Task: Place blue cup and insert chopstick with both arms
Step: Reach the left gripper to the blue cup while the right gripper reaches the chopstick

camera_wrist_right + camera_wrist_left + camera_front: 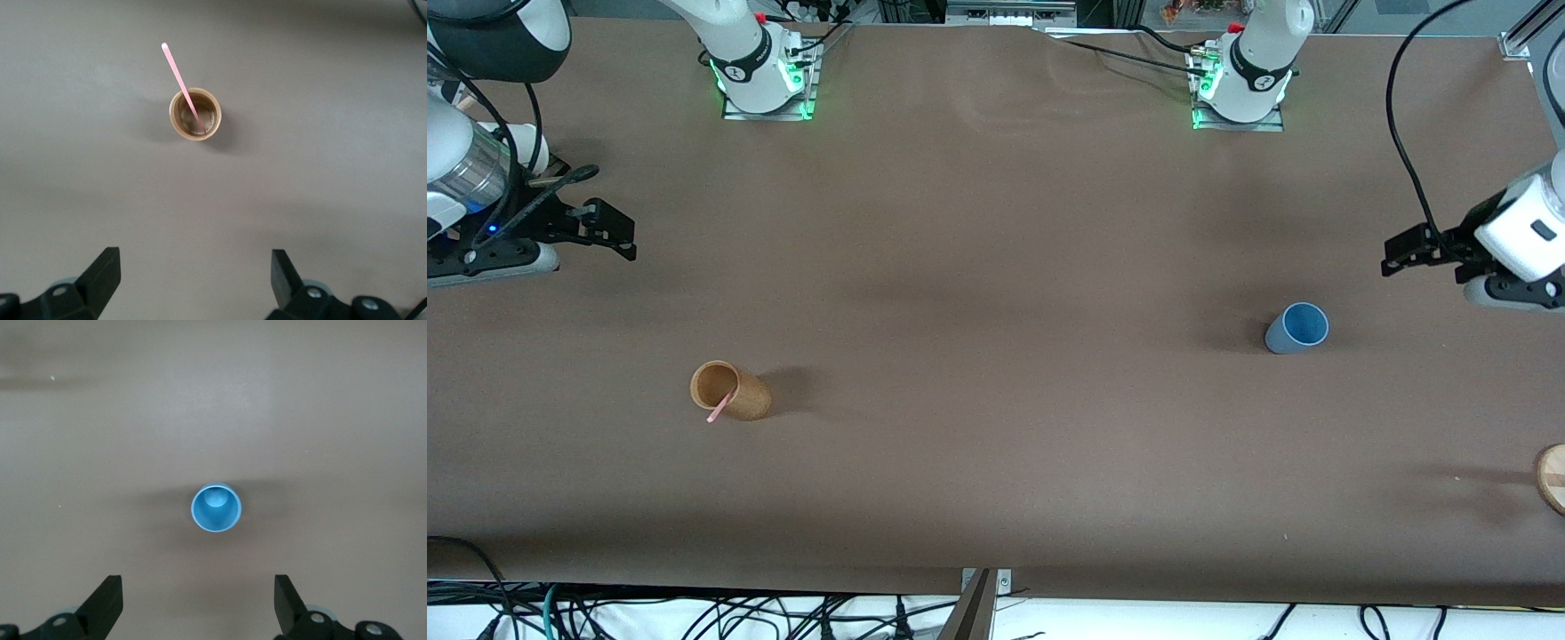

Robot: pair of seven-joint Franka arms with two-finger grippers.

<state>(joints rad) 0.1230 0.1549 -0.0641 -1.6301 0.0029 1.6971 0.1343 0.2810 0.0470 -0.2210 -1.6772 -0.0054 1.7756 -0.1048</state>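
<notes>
The small blue-grey tapered cup [1296, 328] stands upright toward the left arm's end, bare brown table [996, 267] around it. The thin pink chopstick [721, 405] leans in a tan wooden cup [729, 391]. Left gripper [1414, 252] and right gripper [609, 233] hover wide apart, empty.

The front view looks steeply down from high across the table [996, 267], facing the arm bases at twelve o'clock. Each wrist view looks nearly straight down from well above. The left shares the blue cup [216, 509] [1297, 327] with the front view; the right shares the tan cup [195, 115] [729, 390], apparently upright.
</notes>
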